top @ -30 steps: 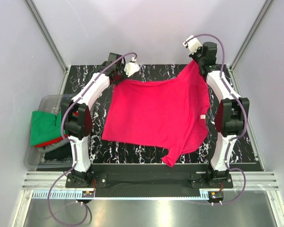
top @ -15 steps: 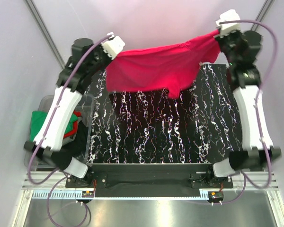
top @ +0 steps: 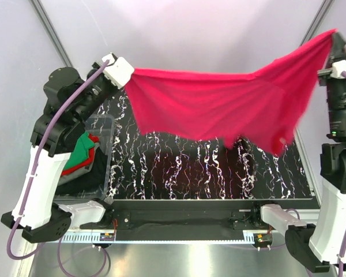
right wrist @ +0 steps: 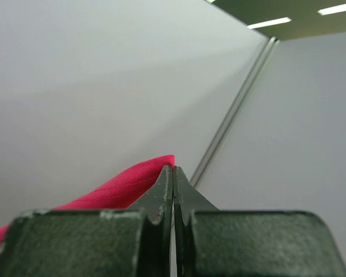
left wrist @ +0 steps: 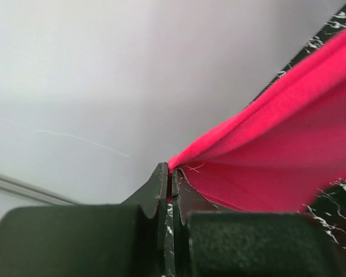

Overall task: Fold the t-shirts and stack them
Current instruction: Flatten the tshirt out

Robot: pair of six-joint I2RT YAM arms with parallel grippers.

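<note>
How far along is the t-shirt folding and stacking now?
Done: nothing folded or stacked shows on the table. In hand: the crimson t-shirt hangs stretched in the air, both arms' jaws shut on it. Left: folding it, then the green shirt, red shirt and dark shirt in the bin.

The stretched t-shirt [top: 219, 107] hangs above the table [top: 179, 173], clear of it, running from the left gripper [top: 128, 71] over the table's far left corner to the right gripper [top: 333, 36] beyond its far right corner. A bin [top: 106, 133] sits on the table's left side, with the heaped t-shirts [top: 81, 154] in it.
</note>
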